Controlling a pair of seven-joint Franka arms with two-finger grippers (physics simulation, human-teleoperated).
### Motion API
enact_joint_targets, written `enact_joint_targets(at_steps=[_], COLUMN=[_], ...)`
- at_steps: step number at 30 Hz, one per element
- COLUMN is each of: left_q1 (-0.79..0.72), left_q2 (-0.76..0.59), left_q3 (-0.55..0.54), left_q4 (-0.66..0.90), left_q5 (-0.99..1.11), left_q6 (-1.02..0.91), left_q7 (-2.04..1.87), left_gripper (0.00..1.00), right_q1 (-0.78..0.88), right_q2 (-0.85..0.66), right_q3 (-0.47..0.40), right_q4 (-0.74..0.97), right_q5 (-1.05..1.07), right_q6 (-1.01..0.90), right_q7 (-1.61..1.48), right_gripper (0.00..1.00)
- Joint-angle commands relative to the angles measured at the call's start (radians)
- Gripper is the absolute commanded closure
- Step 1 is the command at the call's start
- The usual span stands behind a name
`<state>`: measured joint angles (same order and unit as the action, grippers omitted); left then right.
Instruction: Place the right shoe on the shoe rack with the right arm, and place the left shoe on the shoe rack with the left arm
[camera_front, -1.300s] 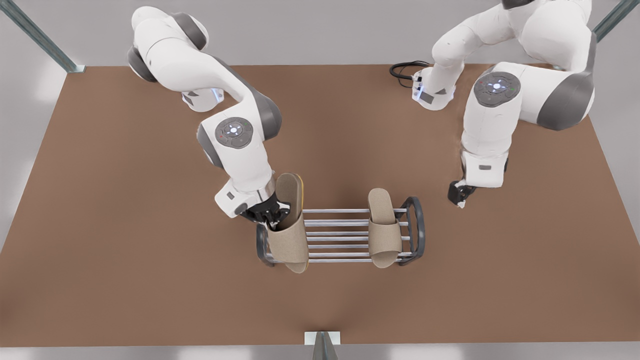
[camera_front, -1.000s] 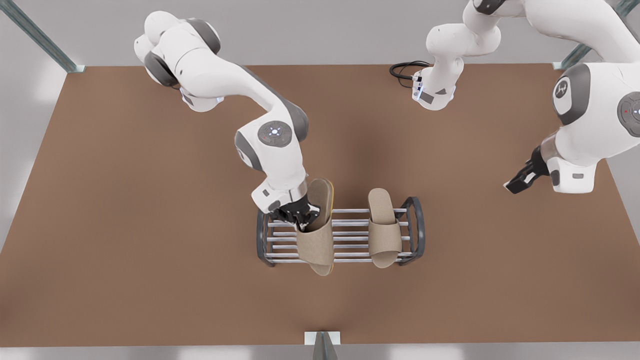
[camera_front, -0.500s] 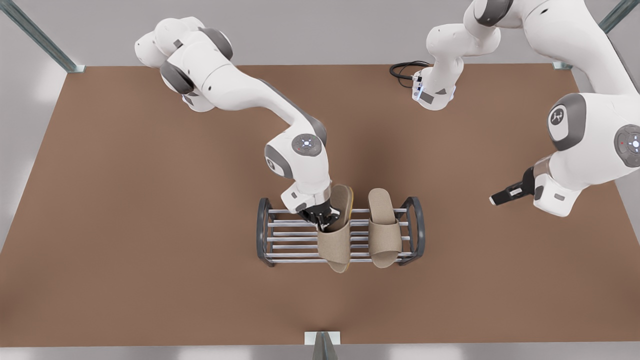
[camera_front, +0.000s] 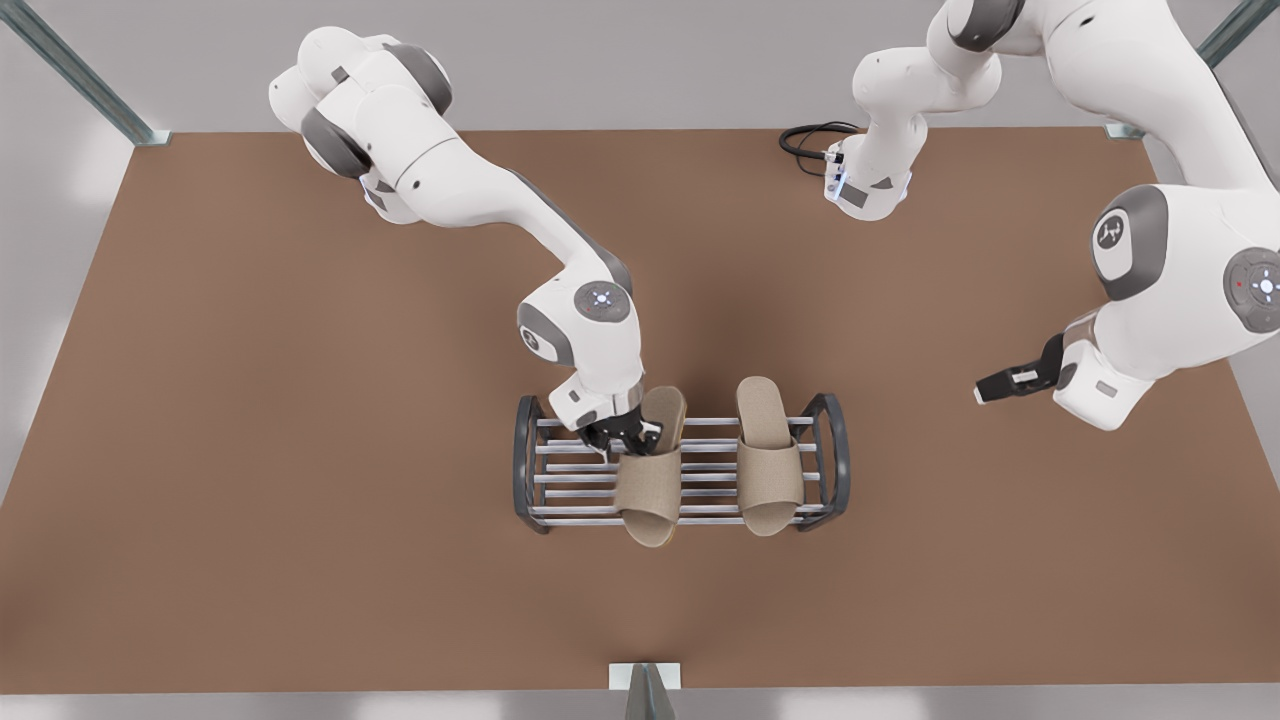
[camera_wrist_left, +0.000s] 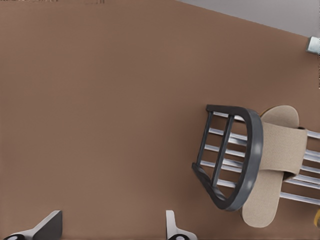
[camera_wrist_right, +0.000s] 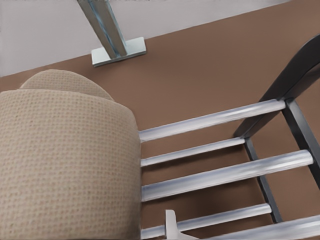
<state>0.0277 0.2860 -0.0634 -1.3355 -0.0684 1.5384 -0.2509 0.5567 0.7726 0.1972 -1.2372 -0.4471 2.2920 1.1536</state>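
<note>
Front view: the right hand is down at the back of the shoe rack, right by the heel end of the right shoe, which lies flat across the silver bars about mid-rack with its toe poking over the front bar. In the right wrist view one fingertip stands just clear of the woven strap, so to me that hand looks spread open with nothing gripped and the shoe's weight is on the bars. So the step in hand is basically the let-go and pull-away. I'd lift straight up and back, so the finger near the strap doesn't hook it and drag the slipper off the bars. The left shoe sits just beside it toward the front view's right, apart but close, so any sideways swing that way could nudge it. The dark end frame on the front view's left is the other thing to stay off. The left hand waits well off to the front view's right over the table, open and empty. A black cable coils by the far arm base, out of the way.
</note>
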Motion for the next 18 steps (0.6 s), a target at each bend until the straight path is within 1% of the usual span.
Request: enact_joint_targets(at_steps=[1, 7, 9, 11, 13, 15, 16, 17, 18], left_q1=[0.000, 0.001, 0.000, -0.002, -0.003, -0.012, -0.017, -0.035, -0.040], left_q2=[-0.004, -0.025, -0.034, -0.036, -0.038, -0.036, -0.036, -0.036, -0.033], left_q3=[-0.001, -0.009, -0.010, -0.012, -0.012, -0.016, -0.018, -0.019, -0.019], left_q4=[0.001, 0.012, 0.013, 0.013, 0.013, 0.013, 0.013, 0.013, 0.012], left_q5=[0.001, -0.001, -0.001, -0.001, -0.001, 0.001, 0.018, 0.028, 0.036], left_q6=[-0.017, -0.058, -0.067, -0.067, -0.070, -0.075, -0.075, -0.077, -0.075], left_q7=[0.113, 0.114, 0.113, 0.113, 0.113, 0.113, 0.114, 0.113, 0.113], left_gripper=[0.00, 0.00, 0.00, 0.00, 0.00, 0.00, 0.00, 0.00, 0.00], right_q1=[0.000, 0.005, 0.011, 0.019, 0.017, -0.003, -0.043, -0.101, -0.159], right_q2=[-0.003, -0.018, -0.059, -0.105, -0.167, -0.266, -0.323, -0.351, -0.345], right_q3=[0.001, 0.019, 0.053, 0.090, 0.159, 0.212, 0.212, 0.212, 0.212], right_q4=[-0.001, 0.001, -0.021, -0.030, -0.030, -0.016, 0.021, 0.096, 0.226], right_q5=[-0.005, 0.001, 0.005, 0.005, 0.007, 0.041, 0.140, 0.220, 0.278], right_q6=[0.035, 0.032, 0.020, -0.031, -0.115, -0.242, -0.344, -0.466, -0.607], right_q7=[0.058, 0.078, 0.093, 0.132, 0.172, 0.184, 0.086, -0.028, -0.150], right_gripper=[0.00, 0.00, 0.00, 0.00, 0.00, 0.00, 0.00, 0.00, 0.00])
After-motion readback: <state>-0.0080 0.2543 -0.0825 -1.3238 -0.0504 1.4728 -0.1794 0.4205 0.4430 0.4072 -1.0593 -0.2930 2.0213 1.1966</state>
